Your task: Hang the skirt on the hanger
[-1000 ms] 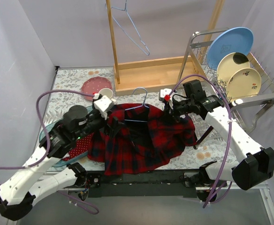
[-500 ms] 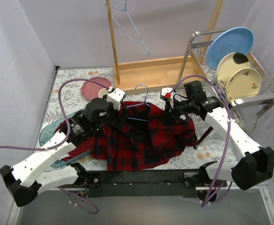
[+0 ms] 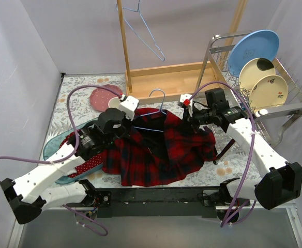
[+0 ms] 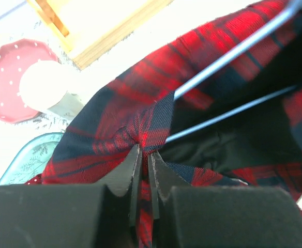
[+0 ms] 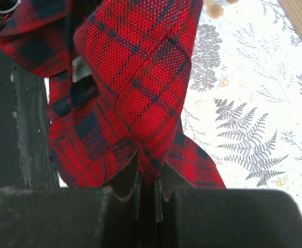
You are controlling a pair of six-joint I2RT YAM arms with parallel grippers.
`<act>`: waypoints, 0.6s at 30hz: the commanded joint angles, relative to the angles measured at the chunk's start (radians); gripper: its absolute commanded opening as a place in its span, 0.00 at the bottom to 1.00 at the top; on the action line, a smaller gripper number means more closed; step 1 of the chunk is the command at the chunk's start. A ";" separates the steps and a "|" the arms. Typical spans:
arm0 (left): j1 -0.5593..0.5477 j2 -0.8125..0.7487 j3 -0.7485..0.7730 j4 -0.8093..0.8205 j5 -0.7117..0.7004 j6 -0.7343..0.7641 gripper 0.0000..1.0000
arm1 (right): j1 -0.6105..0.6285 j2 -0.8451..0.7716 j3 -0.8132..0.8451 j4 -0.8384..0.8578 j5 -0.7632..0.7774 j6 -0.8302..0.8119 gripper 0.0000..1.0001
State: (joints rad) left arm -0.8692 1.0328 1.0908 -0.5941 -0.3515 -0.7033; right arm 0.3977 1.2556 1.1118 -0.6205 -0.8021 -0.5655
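Two grippers, two pinches on one garment. Left gripper [image 4: 145, 155]: jaws pressed together on a fold at the skirt's [image 3: 156, 152] edge, lower centre of its wrist view, just beneath the hanger [image 4: 228, 55] wires. Right gripper [image 5: 148, 178]: jaws likewise clamped on plaid cloth, which rises from the fingers toward the top of that view.

Skirt lies bunched mid-frame in the top view on the patterned table [image 3: 228, 170]. Hanger is partly inside it, hook poking out toward the wooden rack [image 3: 164, 82].

Judgement: the opposed holds serve to spread and lift the opening so the wire shoulders can seat inside. Dark lining around the wires suggests the opening is agape. Not yet seated evenly.

Second hanger [image 3: 146, 31] hangs on the rack, upper centre.
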 commanded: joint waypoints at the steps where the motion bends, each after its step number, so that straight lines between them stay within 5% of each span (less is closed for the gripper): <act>1: -0.007 -0.167 0.061 -0.018 0.065 -0.015 0.00 | -0.048 -0.024 -0.018 0.117 0.017 0.049 0.01; 14: -0.008 -0.359 0.031 -0.082 0.031 -0.119 0.00 | -0.097 -0.062 -0.041 0.120 -0.062 0.023 0.01; 18: -0.007 -0.363 0.003 -0.030 0.136 -0.120 0.01 | -0.097 -0.068 -0.047 0.130 -0.077 0.033 0.01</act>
State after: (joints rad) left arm -0.8757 0.7033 1.1007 -0.6678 -0.2714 -0.8082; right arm 0.3313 1.2121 1.0691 -0.5346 -0.8799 -0.5610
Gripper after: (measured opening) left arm 0.036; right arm 0.111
